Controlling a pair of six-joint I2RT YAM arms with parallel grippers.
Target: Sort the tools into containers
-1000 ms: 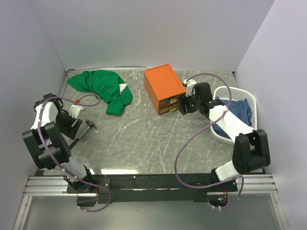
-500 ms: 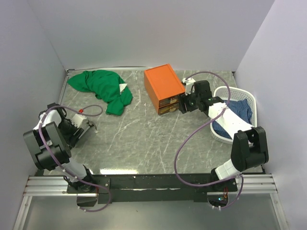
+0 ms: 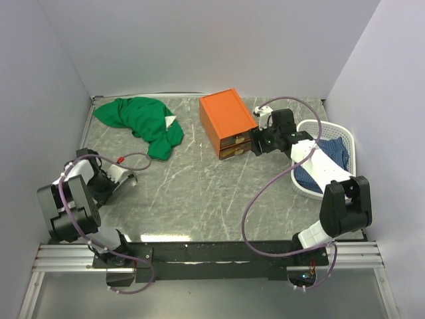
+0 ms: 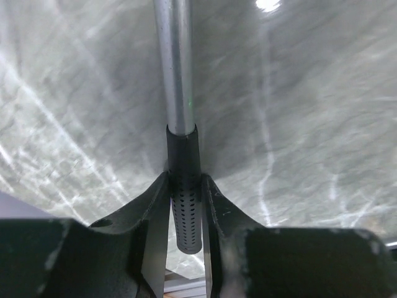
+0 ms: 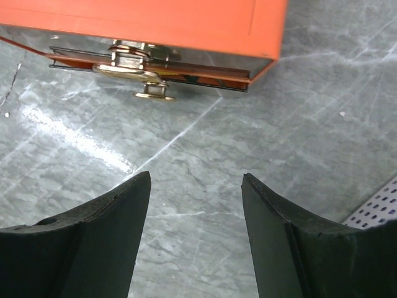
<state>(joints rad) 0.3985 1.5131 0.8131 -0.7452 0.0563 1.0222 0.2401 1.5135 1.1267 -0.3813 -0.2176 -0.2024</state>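
Observation:
A hammer (image 4: 176, 68) with a bare steel shaft and a black perforated handle lies on the grey marble table at the far left (image 3: 125, 178). My left gripper (image 4: 185, 181) is shut on the handle's end, and both fingers (image 4: 155, 205) press its sides. In the top view this gripper (image 3: 111, 179) sits low by the left wall. The orange box (image 3: 226, 114) stands at the back centre, its two clear drawers (image 3: 234, 146) facing the near side. My right gripper (image 3: 259, 143) hovers just right of the drawers, open and holding nothing (image 5: 195, 180). A brass-coloured pull (image 5: 135, 67) shows on the drawer front.
A crumpled green cloth (image 3: 143, 123) lies at the back left. A white perforated basket (image 3: 334, 128) holding a blue cloth (image 3: 329, 156) stands at the right wall, under my right arm. A cable with a red tip (image 3: 121, 159) trails near the hammer. Walls close three sides.
My left gripper came down over the hammer's handle, toward the near side, and closed on it. The right gripper shifted slightly back beside the drawers and stayed open.

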